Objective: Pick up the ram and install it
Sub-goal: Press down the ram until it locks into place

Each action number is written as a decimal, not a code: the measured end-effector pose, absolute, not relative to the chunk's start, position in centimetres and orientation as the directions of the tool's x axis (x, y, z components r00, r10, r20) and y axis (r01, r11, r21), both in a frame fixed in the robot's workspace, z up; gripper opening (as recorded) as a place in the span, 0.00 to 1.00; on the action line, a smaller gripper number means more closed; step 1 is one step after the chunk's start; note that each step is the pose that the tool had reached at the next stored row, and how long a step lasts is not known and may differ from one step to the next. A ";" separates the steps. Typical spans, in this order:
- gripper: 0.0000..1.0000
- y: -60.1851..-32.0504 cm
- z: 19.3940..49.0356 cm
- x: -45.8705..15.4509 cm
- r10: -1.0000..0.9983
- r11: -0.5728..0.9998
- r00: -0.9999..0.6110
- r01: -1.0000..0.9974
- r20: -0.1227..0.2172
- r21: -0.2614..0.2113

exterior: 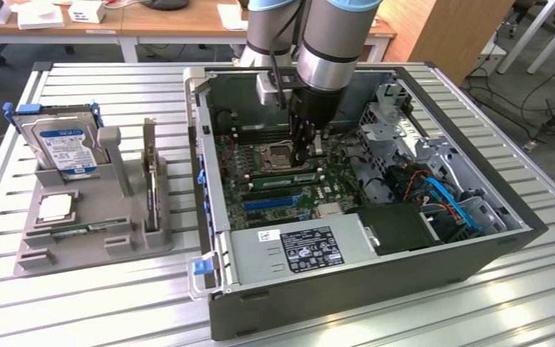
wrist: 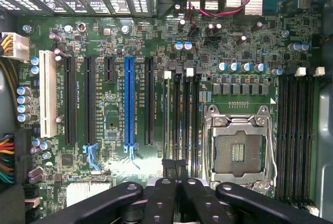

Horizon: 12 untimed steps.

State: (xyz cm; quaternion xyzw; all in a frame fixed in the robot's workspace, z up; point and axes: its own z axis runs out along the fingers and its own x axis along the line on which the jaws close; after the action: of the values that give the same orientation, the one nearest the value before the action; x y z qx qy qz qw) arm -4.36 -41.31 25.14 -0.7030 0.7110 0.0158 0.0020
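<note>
A ram (exterior: 282, 177), a narrow green stick with a pale label, stands on edge in a slot of the motherboard (exterior: 258, 191), beside the CPU socket (exterior: 275, 153). My gripper (exterior: 306, 160) reaches down into the open computer case, shut, with its tips right over that stick. Whether the tips touch or pinch the stick I cannot tell. In the wrist view the black fingers (wrist: 161, 198) lie pressed together over the near end of the memory slots (wrist: 184, 115), next to the socket (wrist: 239, 148). A second ram (exterior: 84, 230) stands on edge in the grey tray (exterior: 95, 249).
The case walls (exterior: 200, 144) ring the motherboard. A power supply (exterior: 297, 249) sits at the near side, and drive cages with blue cables (exterior: 451, 202) are on the exterior view's right. The tray also holds a silver hard drive (exterior: 66, 148) and an upright card (exterior: 150, 173).
</note>
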 end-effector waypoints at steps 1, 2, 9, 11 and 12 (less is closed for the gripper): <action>0.09 -41.3 25.1 -4.4 -1.000 0.011 -0.011 -1.000 -0.025 0.020; 0.09 -41.3 25.1 -4.4 -1.000 0.011 -0.012 -1.000 -0.025 0.020; 0.09 -41.3 25.1 -4.4 -0.996 0.082 -0.082 -0.996 -0.025 0.020; 0.09 -41.3 25.1 -4.4 -0.993 0.111 -0.112 -0.994 -0.025 0.020; 0.09 -41.3 25.1 -4.4 -0.992 0.127 -0.127 -0.992 -0.025 0.020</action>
State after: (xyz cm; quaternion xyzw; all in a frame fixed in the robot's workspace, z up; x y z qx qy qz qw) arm -4.36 -41.31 25.14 -0.6605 0.7507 0.0157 0.0029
